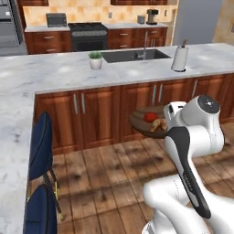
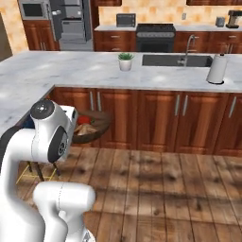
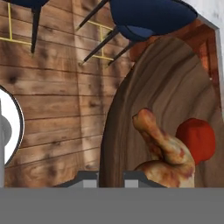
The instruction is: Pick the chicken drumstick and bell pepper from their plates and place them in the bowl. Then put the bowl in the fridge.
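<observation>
Dark wooden bowl [image 3: 144,109] aloft above floorboards; golden drumstick [image 3: 164,151] beside red pepper [image 3: 197,139] inside.

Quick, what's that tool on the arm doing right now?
Tool: shut on the rim of the wooden bowl, carrying it with the drumstick and pepper inside.

Bowl [image 1: 139,122]: we see its near side hidden behind the arm. Fridge [image 2: 71,23]: top cut off. Stools [image 1: 40,151]: we see them cropped.
</observation>
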Available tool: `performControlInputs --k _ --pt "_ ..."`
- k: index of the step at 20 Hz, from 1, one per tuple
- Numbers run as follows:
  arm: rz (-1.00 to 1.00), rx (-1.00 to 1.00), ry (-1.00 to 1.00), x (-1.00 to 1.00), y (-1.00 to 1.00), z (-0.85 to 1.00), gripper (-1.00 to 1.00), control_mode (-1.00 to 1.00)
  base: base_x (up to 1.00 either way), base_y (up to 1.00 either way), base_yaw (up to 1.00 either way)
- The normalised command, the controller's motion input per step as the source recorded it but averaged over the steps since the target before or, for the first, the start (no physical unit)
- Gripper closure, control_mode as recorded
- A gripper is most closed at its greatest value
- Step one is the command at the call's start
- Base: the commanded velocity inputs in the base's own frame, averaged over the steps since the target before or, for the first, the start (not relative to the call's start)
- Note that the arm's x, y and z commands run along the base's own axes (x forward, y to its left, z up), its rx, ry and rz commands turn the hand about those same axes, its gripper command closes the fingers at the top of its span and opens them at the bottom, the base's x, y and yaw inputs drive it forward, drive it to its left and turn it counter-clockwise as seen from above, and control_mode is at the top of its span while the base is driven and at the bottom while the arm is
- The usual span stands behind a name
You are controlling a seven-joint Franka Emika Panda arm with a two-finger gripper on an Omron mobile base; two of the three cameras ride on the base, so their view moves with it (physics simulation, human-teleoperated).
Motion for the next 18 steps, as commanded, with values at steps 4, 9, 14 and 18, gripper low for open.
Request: performControlInputs --k 4,9,14,18 --pt "0.00 0.00 0.00 0.00 0.00 0.00 1.00 1.00 -0.81 0.00 0.02" --pt "0.00 0.00 0.00 0.00 0.00 0.00 1.00 1.00 -0.91 0.00 0.00" --pt "0.00 0.00 0.00 0.00 0.00 0.00 1.00 1.00 -0.94 0.00 0.00" --pt "0.00 0.00 0.00 0.00 0.00 0.00 1.00 1.00 -0.94 0.00 0.00"
